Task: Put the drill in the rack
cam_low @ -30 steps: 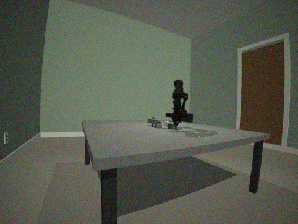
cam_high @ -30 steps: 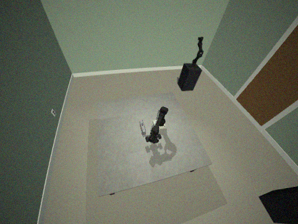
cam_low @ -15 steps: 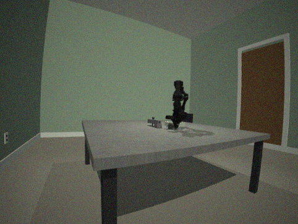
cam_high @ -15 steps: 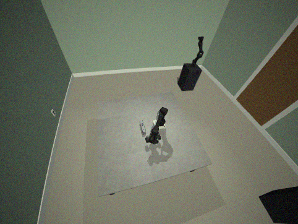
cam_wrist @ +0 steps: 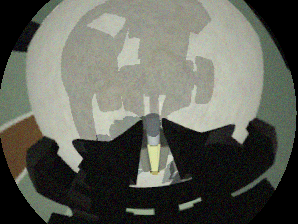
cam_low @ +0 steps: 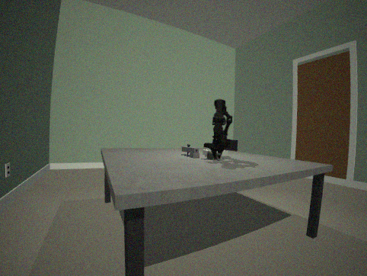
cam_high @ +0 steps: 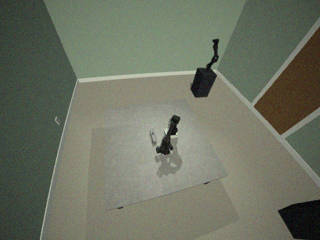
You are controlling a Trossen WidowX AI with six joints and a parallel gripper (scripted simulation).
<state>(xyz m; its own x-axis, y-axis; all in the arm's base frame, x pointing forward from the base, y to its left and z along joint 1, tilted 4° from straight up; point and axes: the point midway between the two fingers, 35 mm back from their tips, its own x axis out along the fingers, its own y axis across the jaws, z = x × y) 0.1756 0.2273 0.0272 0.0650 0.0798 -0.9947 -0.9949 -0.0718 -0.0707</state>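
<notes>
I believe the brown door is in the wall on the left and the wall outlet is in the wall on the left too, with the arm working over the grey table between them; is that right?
Not quite: the brown door is in the wall on the right, as the exterior view shows. The rest stands.

Text, labels, brands, numbers, signs: none can be read
</notes>
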